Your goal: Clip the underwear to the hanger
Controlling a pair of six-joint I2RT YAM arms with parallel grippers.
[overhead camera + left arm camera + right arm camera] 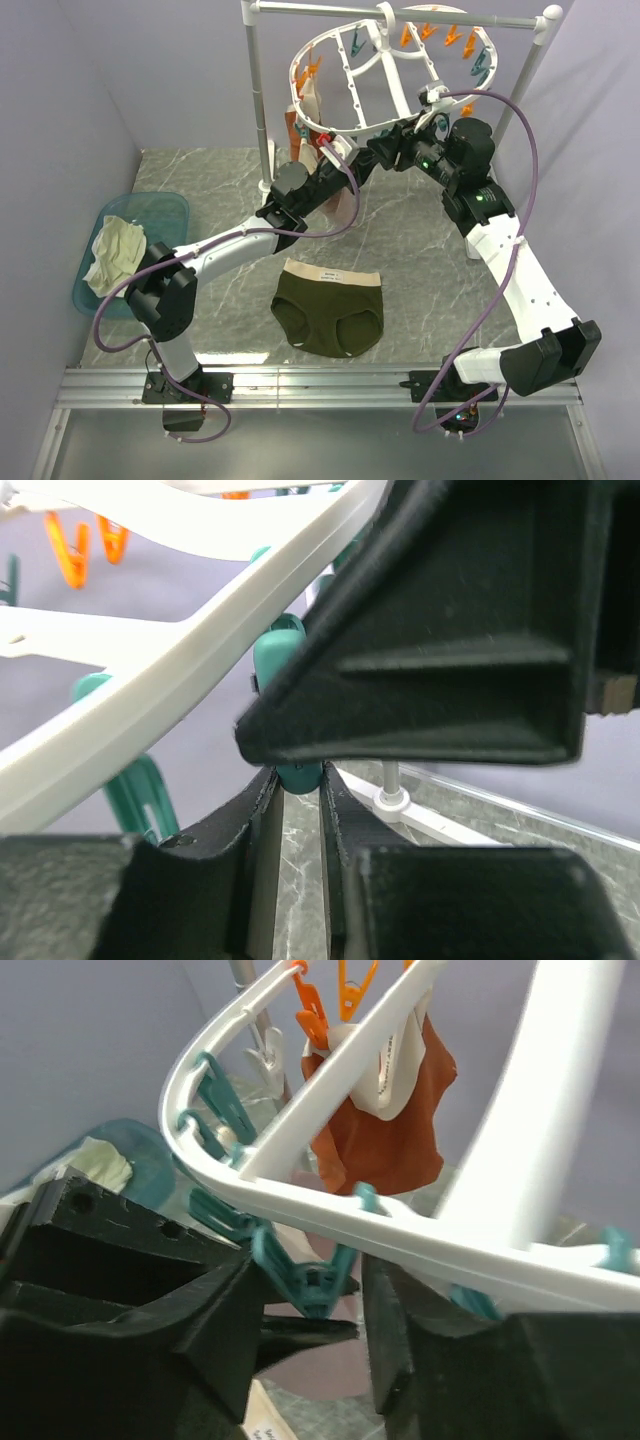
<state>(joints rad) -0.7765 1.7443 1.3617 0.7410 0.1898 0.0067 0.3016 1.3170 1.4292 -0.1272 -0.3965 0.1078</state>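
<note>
Left gripper is seen pinched on a teal clip beneath the hanger. Right gripper is spread around the clip. From above, olive underwear with a beige waistband is laid flat at six o'clock of the hanger. Light and limp, it is judged best pinched at the waistband.

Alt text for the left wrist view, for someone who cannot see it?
The left gripper pinches the end of a teal clothespin hanging from the white hanger, whose rim crosses diagonally above. A black machine part fills the upper right; orange clothespins hang far left.
</note>
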